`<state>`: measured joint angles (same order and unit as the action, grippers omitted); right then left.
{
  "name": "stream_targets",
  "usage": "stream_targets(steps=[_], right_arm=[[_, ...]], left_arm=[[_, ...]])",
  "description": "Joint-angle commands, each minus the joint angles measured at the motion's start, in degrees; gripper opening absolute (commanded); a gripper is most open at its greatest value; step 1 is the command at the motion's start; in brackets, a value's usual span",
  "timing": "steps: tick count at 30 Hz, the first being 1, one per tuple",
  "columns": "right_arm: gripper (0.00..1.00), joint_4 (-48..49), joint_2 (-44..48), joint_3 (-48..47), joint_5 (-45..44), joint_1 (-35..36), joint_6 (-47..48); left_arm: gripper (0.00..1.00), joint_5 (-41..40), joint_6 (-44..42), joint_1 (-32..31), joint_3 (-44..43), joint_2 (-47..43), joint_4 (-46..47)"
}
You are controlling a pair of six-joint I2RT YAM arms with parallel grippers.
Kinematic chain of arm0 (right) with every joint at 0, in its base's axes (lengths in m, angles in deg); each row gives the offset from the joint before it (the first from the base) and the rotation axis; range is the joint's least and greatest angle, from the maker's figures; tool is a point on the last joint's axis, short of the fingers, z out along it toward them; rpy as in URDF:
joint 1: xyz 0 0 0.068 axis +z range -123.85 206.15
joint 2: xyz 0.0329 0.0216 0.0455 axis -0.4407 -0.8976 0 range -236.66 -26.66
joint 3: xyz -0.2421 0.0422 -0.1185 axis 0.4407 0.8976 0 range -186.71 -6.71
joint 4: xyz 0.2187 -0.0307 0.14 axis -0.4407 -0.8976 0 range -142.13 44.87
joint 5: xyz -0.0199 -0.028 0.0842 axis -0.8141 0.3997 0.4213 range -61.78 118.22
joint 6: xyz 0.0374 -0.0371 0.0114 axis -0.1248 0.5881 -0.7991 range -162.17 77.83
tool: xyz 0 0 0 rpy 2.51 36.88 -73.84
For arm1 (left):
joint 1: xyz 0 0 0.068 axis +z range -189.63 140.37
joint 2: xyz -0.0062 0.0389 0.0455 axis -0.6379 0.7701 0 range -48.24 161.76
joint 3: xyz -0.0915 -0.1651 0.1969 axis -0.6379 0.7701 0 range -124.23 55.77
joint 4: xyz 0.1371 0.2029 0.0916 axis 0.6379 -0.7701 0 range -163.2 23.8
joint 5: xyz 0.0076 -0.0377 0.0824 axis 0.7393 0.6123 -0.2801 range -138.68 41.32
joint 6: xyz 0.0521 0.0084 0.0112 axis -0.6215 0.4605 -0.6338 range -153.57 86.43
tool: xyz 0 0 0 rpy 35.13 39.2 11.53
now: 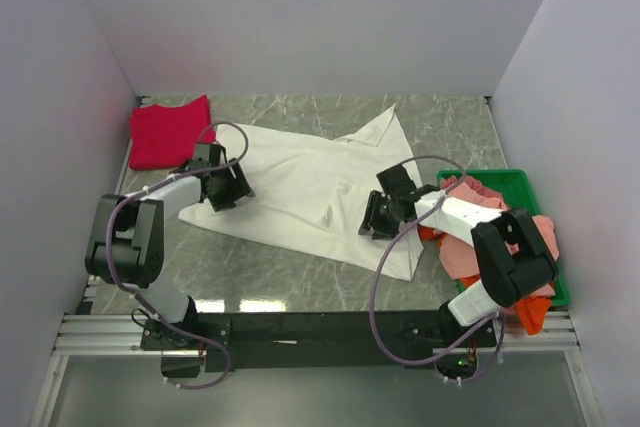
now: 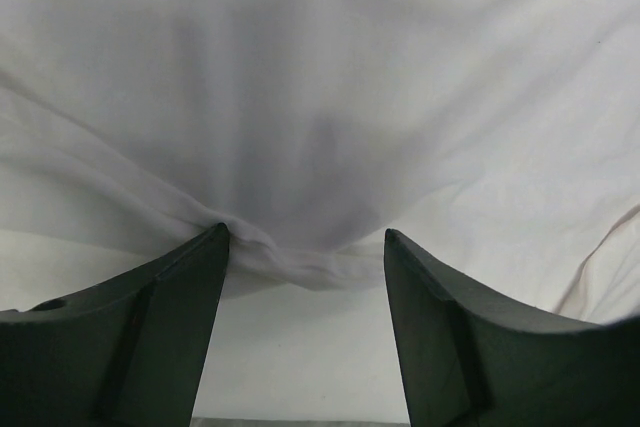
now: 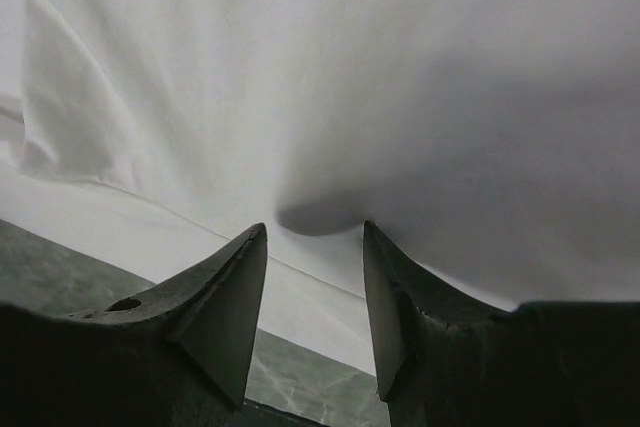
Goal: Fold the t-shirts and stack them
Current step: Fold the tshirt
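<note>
Top: white tee [image 1: 300, 182] spread mid-counter; crimson tee [image 1: 168, 132] at far-left corner; pink/orange tees [image 1: 470, 195] in green bin [image 1: 520, 179], right edge. L gripper [image 1: 228, 187] and R gripper [image 1: 380, 215] are on the white tee.
L wrist: fingers [image 2: 170, 317] wide apart, cloth ridge btwn, unclamped.
R wrist: gap narrower, cloth sags in.

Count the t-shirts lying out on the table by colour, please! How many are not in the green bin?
white t-shirt: 1
crimson t-shirt: 1
Total on the table: 2
The pink and orange pile in the green bin is too bunched up to count.
</note>
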<state>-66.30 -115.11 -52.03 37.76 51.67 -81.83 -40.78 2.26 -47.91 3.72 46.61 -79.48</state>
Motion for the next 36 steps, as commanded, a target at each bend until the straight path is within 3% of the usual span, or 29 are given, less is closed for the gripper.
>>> stream_targets(steps=[1,12,21,26,36], right_arm=[[0.51,-7.83,1.34,5.41,-2.59,2.78,-2.26],[0.51,-10.73,11.36,12.18,-4.88,10.78,-9.55],[0.52,-18.19,19.53,8.85,-6.99,11.66,-10.79],[0.54,-22.77,20.42,1.65,-9.45,10.70,-9.21],[0.54,-21.64,9.71,-15.47,-6.91,-4.15,3.34]], left_arm=[[0.70,-1.92,2.39,0.10,6.42,-3.08,-7.11],[0.73,-5.17,7.14,0.10,16.80,-22.15,-12.29],[0.73,-4.12,7.76,0.01,12.34,-28.58,-16.78],[0.74,-6.58,5.74,0.10,5.66,-25.95,-18.10],[0.75,-7.46,1.87,2.56,-12.25,-9.26,-14.76]])
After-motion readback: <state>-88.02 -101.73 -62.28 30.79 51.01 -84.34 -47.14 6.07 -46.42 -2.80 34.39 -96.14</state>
